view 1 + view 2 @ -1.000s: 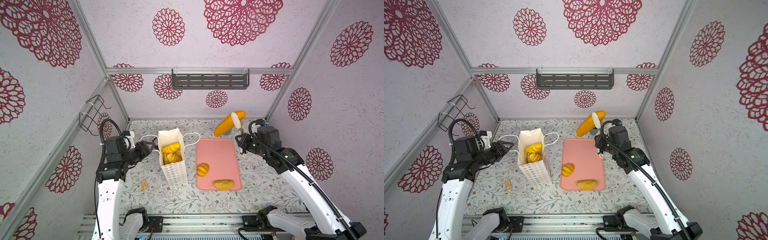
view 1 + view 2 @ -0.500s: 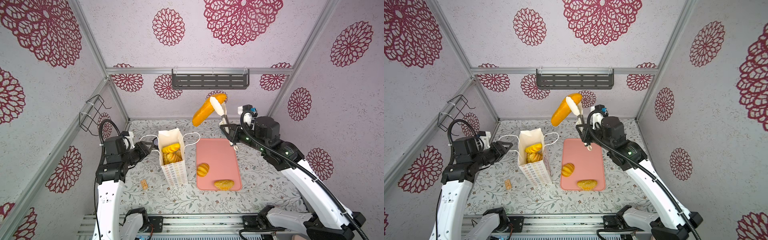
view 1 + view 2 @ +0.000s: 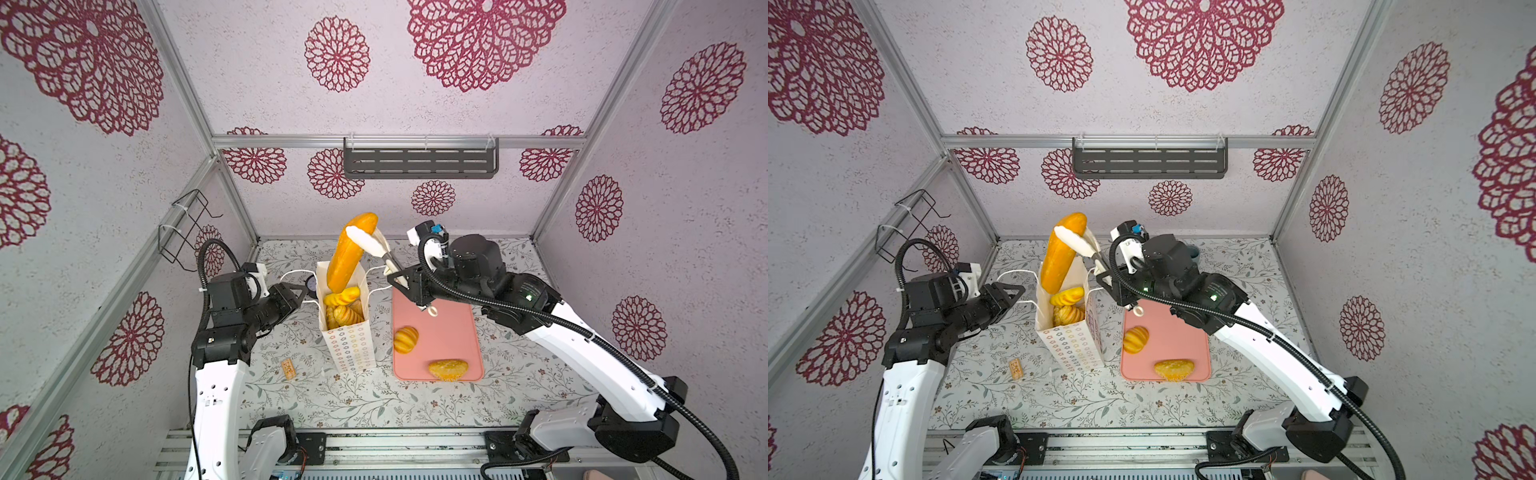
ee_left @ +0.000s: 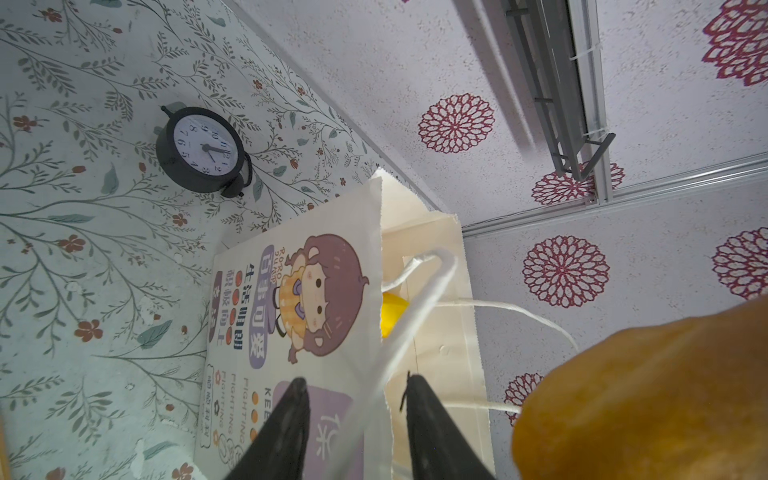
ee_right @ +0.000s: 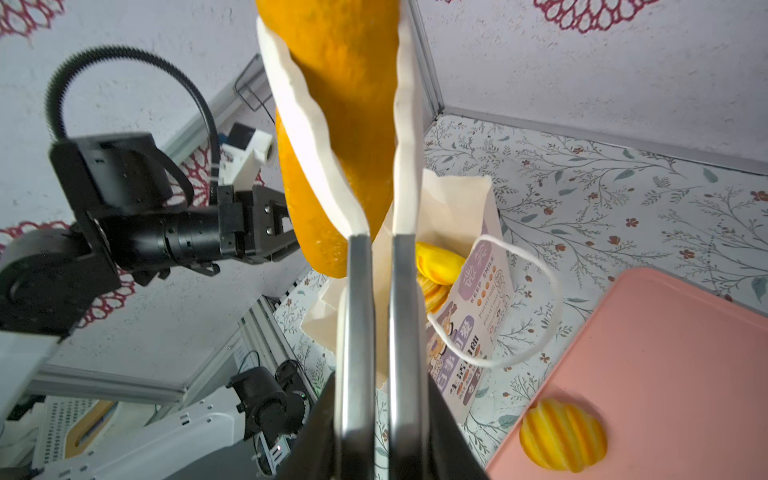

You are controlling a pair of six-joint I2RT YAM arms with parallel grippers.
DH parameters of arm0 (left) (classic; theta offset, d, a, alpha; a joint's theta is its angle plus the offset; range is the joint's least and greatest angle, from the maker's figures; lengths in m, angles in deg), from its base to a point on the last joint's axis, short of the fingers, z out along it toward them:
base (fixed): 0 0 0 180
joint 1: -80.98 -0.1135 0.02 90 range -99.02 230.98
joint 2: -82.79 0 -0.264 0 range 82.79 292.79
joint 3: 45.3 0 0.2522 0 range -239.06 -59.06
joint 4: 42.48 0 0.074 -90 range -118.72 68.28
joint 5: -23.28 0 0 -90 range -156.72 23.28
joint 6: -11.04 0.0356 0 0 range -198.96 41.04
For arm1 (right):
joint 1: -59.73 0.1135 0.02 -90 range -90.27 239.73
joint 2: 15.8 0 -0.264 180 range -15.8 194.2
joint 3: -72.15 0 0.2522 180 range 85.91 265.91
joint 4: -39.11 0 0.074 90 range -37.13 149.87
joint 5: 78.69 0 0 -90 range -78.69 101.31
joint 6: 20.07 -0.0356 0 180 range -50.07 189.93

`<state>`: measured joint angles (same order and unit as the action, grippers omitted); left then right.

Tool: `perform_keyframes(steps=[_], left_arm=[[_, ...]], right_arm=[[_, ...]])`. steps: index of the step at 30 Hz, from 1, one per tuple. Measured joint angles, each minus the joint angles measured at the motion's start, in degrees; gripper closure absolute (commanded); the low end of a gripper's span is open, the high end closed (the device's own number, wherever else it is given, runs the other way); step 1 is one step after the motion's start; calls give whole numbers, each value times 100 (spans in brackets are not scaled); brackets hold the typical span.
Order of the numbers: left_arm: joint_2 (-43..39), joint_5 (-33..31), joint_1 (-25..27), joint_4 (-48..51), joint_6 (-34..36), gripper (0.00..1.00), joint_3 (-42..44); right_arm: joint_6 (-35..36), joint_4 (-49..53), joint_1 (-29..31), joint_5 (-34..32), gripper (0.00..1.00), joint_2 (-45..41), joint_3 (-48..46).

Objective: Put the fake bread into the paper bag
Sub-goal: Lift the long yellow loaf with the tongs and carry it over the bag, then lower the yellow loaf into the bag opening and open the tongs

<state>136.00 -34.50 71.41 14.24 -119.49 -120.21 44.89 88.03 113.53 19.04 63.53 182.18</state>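
The paper bag (image 3: 351, 349) (image 3: 1073, 345) (image 4: 316, 299) (image 5: 469, 299) stands upright left of the pink tray (image 3: 449, 332), with several pieces of fake bread (image 3: 343, 309) inside. My right gripper (image 3: 409, 286) (image 3: 1113, 286) (image 5: 380, 415) is shut on metal tongs (image 3: 374, 245) (image 5: 359, 311). Their white tips clamp a long loaf (image 3: 349, 257) (image 3: 1059, 257) (image 5: 345, 104) hanging steeply, its lower end at the bag's mouth. My left gripper (image 3: 305, 291) (image 3: 1017, 291) (image 4: 355, 384) is open, jaws either side of the bag's white cord handle (image 4: 419, 299). A ridged bun (image 3: 406, 339) (image 5: 563, 440) and a flat oval piece (image 3: 448, 369) lie on the tray.
A small black clock (image 4: 203, 149) stands behind the bag on the left. A tiny tan cracker (image 3: 288, 368) lies on the floral cloth near the bag's front. A grey shelf (image 3: 419, 162) hangs on the back wall and a wire rack (image 3: 183, 226) on the left wall.
My right arm has swung the loaf in the tongs leftward from behind the tray to over the bag's mouth, tipping it steeper. The left jaws have narrowed slightly round the cord.
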Motion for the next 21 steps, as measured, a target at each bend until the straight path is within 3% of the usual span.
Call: perform_keyframes(steps=[14, 21], left_arm=[[4, 2, 0, 39, 0, 59, -57], [4, 2, 0, 52, -2, 58, -63]], right_arm=[[151, 944, 361, -326, 74, 44, 2], [181, 1029, 444, -426, 54, 153, 2]])
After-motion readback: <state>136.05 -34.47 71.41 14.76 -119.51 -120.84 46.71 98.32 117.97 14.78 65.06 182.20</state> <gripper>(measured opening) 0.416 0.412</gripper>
